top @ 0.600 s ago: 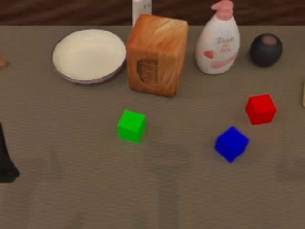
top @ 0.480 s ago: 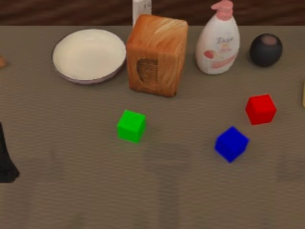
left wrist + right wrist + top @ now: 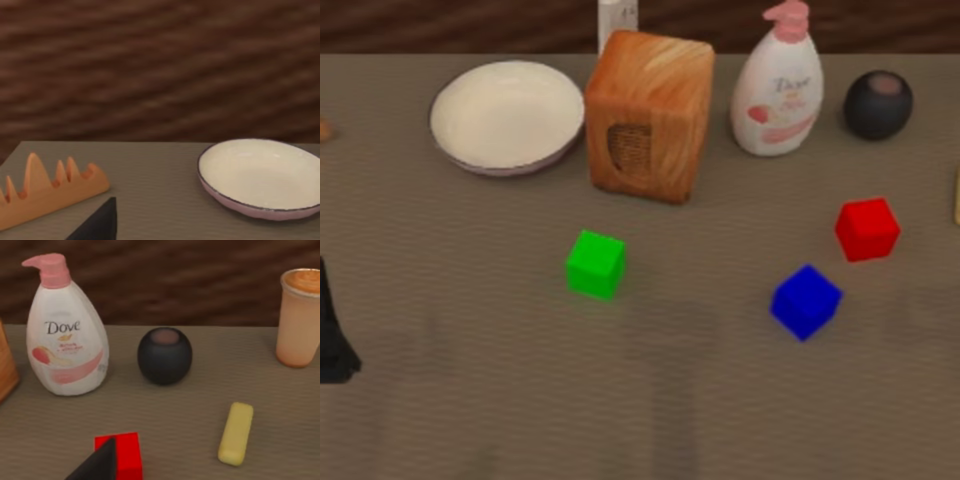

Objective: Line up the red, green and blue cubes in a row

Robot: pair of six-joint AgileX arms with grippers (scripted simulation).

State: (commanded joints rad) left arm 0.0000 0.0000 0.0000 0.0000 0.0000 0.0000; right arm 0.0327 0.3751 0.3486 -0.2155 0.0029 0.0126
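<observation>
Three small cubes lie apart on the table. In the top view the green cube (image 3: 595,264) sits near the middle, the blue cube (image 3: 806,301) right of centre, and the red cube (image 3: 867,229) farther right and farther back. My left gripper (image 3: 332,340) is parked at the table's left edge, away from all cubes. My right gripper (image 3: 100,466) is outside the top view. Its dark tip shows in the right wrist view, overlapping the red cube (image 3: 126,455). Whether it touches the cube cannot be told.
Along the back stand a white plate (image 3: 506,115), a large brown wooden block (image 3: 648,115), a lotion pump bottle (image 3: 778,90) and a black round speaker (image 3: 878,104). A yellow bar (image 3: 236,433) and a coffee cup (image 3: 300,317) lie at the far right; an orange toothed rack (image 3: 45,192) at the far left.
The three cubes and the left arm have not moved. A faint shadow near the table's right edge has shifted toward the back, closer to the red cube.
</observation>
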